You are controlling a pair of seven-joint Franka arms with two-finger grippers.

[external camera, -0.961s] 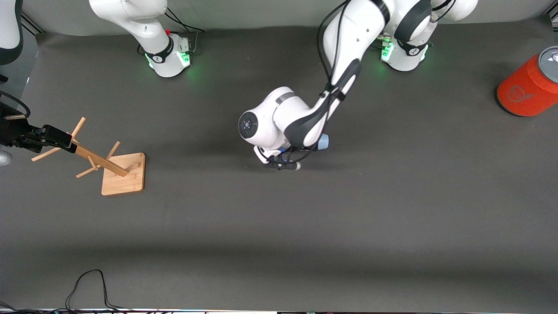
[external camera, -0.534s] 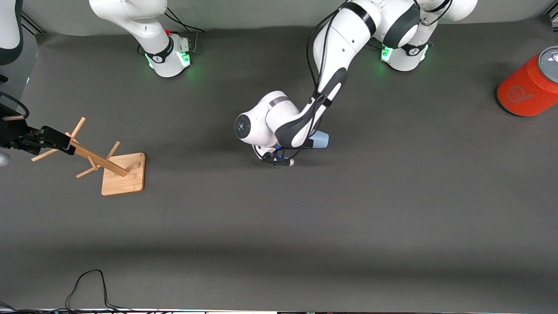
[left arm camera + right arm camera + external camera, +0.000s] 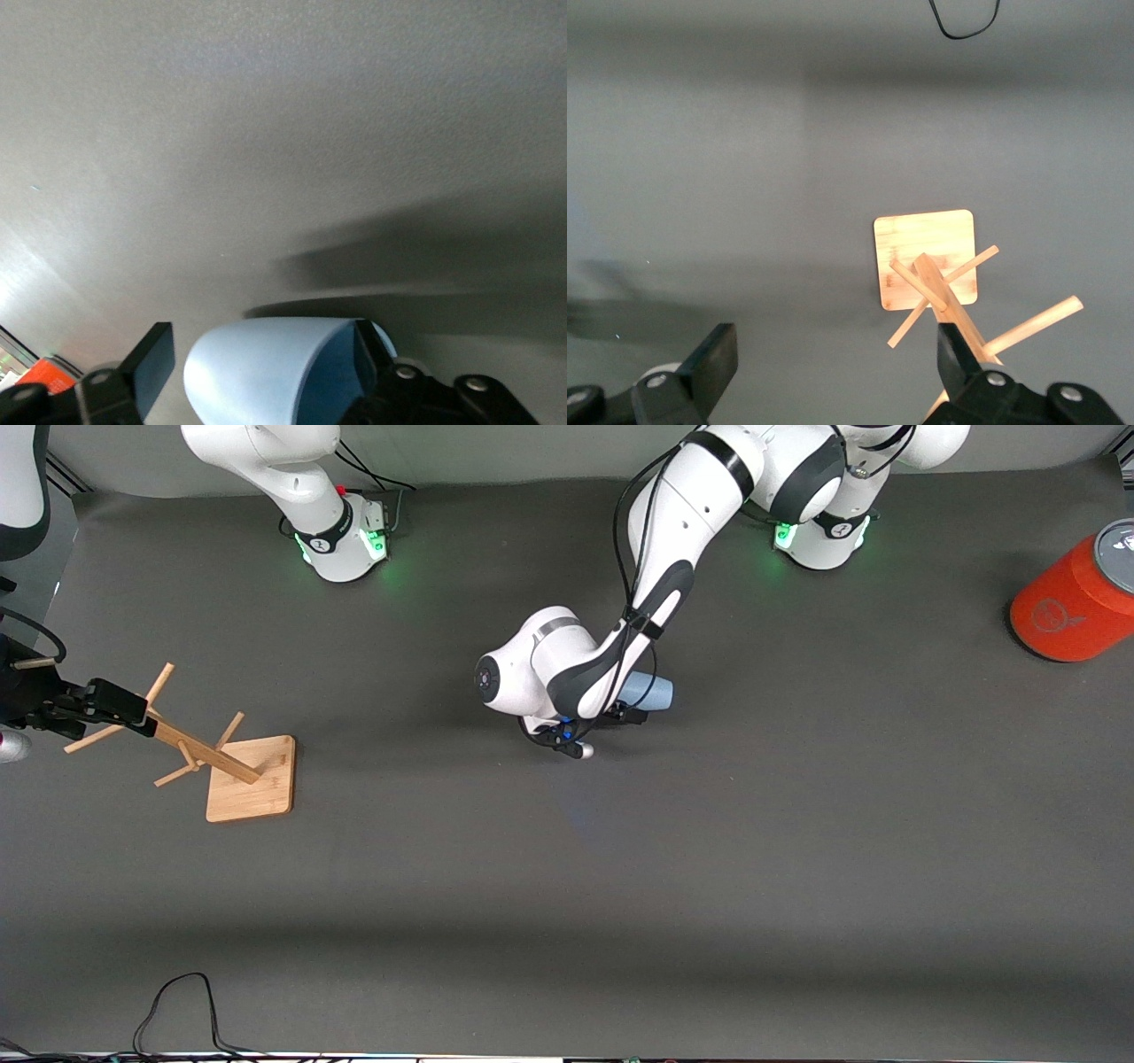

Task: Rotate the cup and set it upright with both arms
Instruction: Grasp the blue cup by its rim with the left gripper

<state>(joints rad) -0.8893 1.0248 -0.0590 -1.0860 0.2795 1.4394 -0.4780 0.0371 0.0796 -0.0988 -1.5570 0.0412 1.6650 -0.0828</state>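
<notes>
Cup (image 3: 266,372) between left gripper (image 3: 266,376) fingers (image 3: 152,367)

The left arm's elbow is being swung toward its base, and the left hand (image 3: 266,372) is being carried slightly farther from the front camera. More of the cup (image 3: 647,691) is being uncovered than a second ago, lying on its side. One finger (image 3: 152,367) is outside the cup's wall, the other inside its mouth, and the gap is being narrowed.
</notes>
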